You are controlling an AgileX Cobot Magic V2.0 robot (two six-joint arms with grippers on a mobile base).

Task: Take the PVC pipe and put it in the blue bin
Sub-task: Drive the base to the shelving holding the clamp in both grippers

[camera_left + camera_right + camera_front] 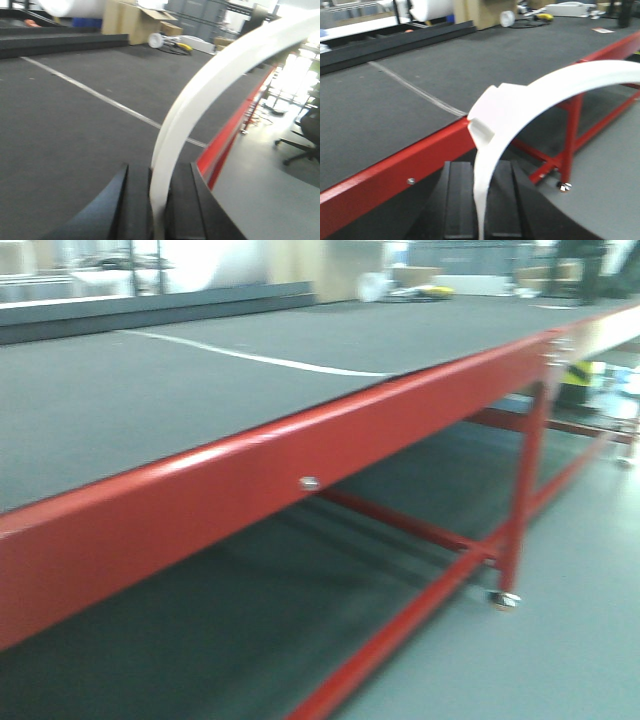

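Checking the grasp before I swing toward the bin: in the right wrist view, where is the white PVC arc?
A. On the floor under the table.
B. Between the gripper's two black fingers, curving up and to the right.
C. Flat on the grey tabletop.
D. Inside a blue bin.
B: the PVC pipe rises from inside the right gripper and arcs up to the right, with the red table rail behind it.

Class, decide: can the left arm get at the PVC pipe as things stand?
Likely yes: the PVC pipe sits inside the left end effector, which looks closed on it, and nothing stands in the way.
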